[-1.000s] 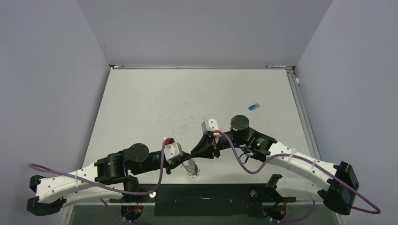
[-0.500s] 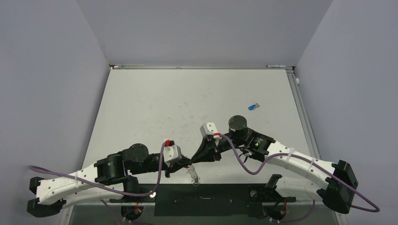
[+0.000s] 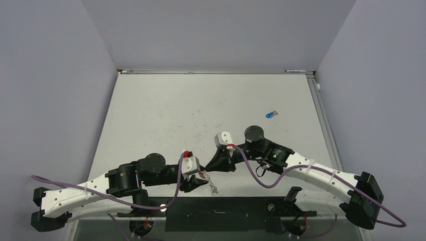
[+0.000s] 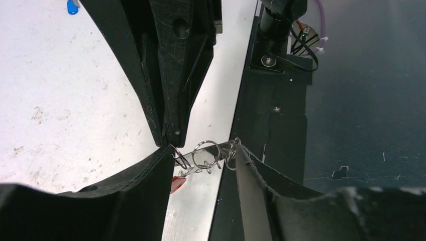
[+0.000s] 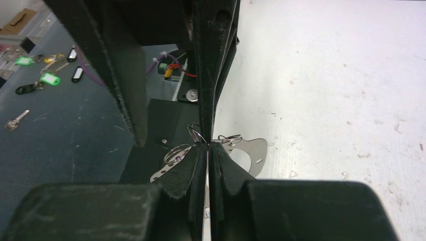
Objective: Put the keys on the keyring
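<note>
Pinching flat against each other, the fingers of your right gripper (image 5: 208,146) had a wire loop of the keyring (image 4: 207,155) caught at their very tips, with no gap showing between them. Your left gripper (image 4: 202,150) met it nose to nose. Its fingers stood partly apart, and the ring's small loops lay across the gap between them. One loop sat against the inner edge of the finger on the right of the left wrist view. Whether the other finger touched the wire, you could not have told from that view.

The red key (image 4: 177,184) showed just below the loops, its plastic head half hidden behind that other finger. It was close by the ring, but nothing showed you whether it was threaded on.

From above, you had both grippers tip to tip near the front edge of the table (image 3: 166,115), about midway between the two arm bases. A bit of wire trailed towards the black strip (image 3: 221,213) along that edge. The blue key (image 3: 271,114) lay alone on the white top, well apart from the grippers, towards the far right. In your right wrist view, some tagged keys (image 5: 47,78) lay on the dark surface beyond the table edge.
</note>
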{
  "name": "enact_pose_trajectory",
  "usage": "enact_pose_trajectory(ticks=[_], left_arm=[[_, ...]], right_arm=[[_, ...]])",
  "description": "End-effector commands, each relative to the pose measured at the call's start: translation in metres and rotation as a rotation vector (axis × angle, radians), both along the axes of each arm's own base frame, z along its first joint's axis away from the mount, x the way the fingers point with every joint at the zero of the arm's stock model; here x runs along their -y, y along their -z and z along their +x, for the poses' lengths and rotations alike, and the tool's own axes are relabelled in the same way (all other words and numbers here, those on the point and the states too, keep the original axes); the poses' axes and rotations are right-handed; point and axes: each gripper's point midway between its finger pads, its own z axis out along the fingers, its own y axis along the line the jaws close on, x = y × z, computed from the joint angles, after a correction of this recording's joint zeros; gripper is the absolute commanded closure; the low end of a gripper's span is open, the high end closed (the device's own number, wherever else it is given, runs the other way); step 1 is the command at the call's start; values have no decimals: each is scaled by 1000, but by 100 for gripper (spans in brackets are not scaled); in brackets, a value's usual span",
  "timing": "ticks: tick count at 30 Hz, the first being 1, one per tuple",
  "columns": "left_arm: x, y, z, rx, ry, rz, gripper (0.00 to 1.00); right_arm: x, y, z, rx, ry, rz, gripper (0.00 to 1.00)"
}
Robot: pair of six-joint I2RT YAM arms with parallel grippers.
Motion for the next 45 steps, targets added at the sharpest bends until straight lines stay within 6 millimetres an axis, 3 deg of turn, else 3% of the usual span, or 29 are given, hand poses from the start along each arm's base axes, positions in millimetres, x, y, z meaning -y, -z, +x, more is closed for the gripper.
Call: enact_pose_trajectory(ticks=[1, 7, 15, 26, 37, 45], left_arm=[[15, -49, 3, 53, 10, -131, 51], [3, -54, 7, 85, -13, -104, 27], [-22, -73, 23, 121, -138, -134, 25], [-14, -45, 22, 130, -93, 12, 54], [-12, -40, 18, 142, -58, 30, 68], [-12, -41, 15, 141, -35, 31, 69]], right_arm=[[-9, -21, 8, 130, 31, 98, 95], [-6, -18, 12, 140, 59, 78, 95], [-2, -25, 9, 158, 59, 82, 95], [2, -38, 0, 195, 61, 107, 95], [4, -45, -5, 213, 59, 125, 95], [5, -49, -4, 227, 68, 137, 95]])
